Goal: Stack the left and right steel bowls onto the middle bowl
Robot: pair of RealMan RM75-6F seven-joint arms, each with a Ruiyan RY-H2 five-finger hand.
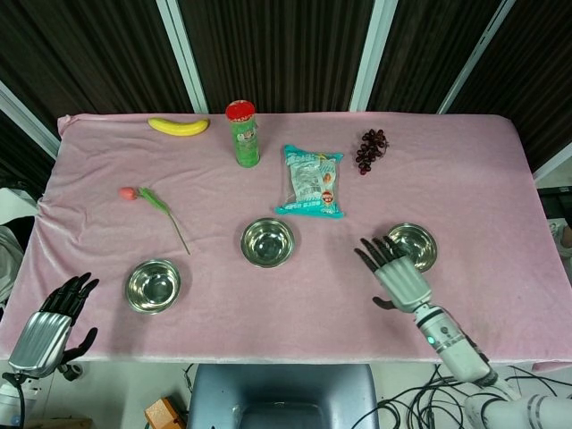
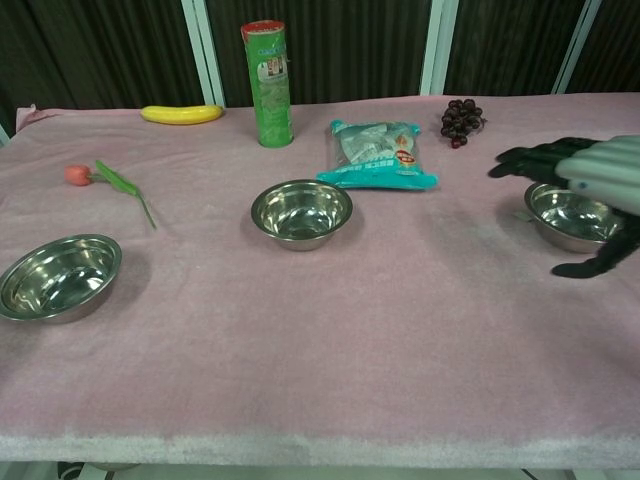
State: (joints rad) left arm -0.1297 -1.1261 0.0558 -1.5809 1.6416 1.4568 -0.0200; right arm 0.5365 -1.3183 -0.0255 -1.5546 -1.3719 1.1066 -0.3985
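right hand (image 1: pixel 399 279) spread wide, empty, beside right bowl (image 1: pixel 414 244) | left hand (image 1: pixel 49 327) fingers apart, empty

Your right robot hand (image 1: pixel 396 277) has a ribbed, silver-grey metal back and black fingers (image 1: pixel 368 256), and it joins a light grey, tube-shaped wrist and forearm with a dark band and a small green light. Your left robot hand (image 1: pixel 49 323) has the same build, a brushed silver back with black fingers and a black thumb. From the chest camera, the right robot hand (image 2: pixel 590 190) shows the same silver ribbing over black fingers at the frame's edge.
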